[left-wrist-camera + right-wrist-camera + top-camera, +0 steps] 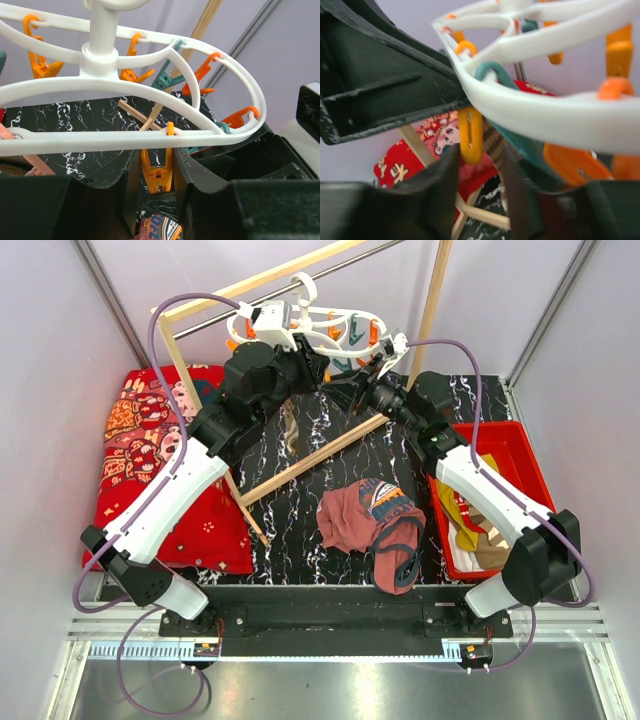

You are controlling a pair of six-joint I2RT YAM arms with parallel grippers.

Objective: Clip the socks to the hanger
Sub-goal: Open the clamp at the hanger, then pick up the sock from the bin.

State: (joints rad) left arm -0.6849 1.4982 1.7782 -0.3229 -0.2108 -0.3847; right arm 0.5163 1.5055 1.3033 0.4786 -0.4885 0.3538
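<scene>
My left hand [156, 162] is clamped on an orange peg [157, 177] of the hanger [345, 312], which hangs at the top centre of the overhead view. My right hand [477, 155] has its fingers apart around the same orange peg [470, 140], with a brown striped sock [492, 142] just beside it. More socks [465, 515] lie in the red bin [527, 460] at the right of the tabletop [300, 510].
</scene>
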